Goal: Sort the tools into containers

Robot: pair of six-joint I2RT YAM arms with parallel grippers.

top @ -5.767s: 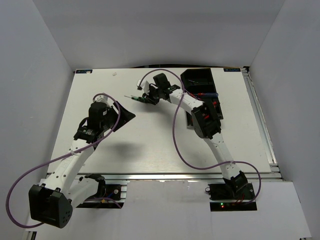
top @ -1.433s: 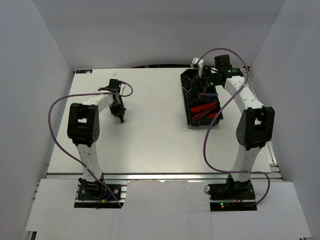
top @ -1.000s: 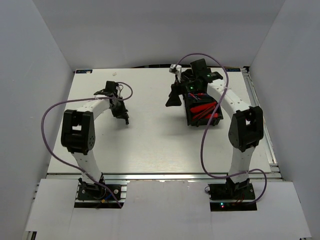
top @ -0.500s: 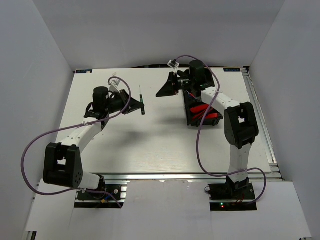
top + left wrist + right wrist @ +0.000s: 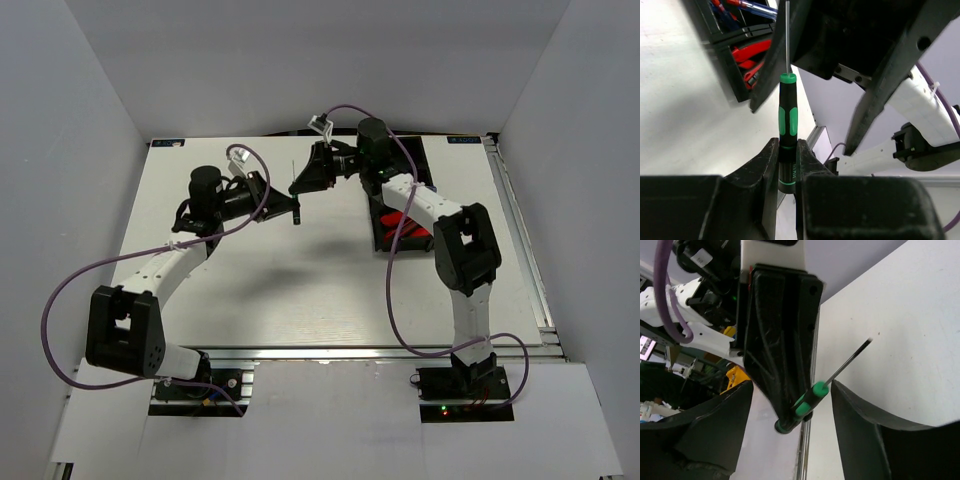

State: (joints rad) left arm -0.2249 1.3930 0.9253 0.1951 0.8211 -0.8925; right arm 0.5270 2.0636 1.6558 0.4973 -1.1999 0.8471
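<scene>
The black-and-green precision screwdriver (image 5: 788, 120) hangs in the air just left of the black tray (image 5: 729, 59), off the white tabletop (image 5: 300, 290). The left tool (image 5: 788, 150) is clamped on the butt end of its handle, and the thin shaft points away from that tool. The right tool (image 5: 300, 185) reaches out from the tray side with its fingers spread wide, one on each side of the shaft, gripping nothing. Red-handled tools (image 5: 752, 51) lie in the tray.

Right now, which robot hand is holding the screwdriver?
The left gripper: it pinches the screwdriver by its handle, while the right gripper is open around it.
</scene>
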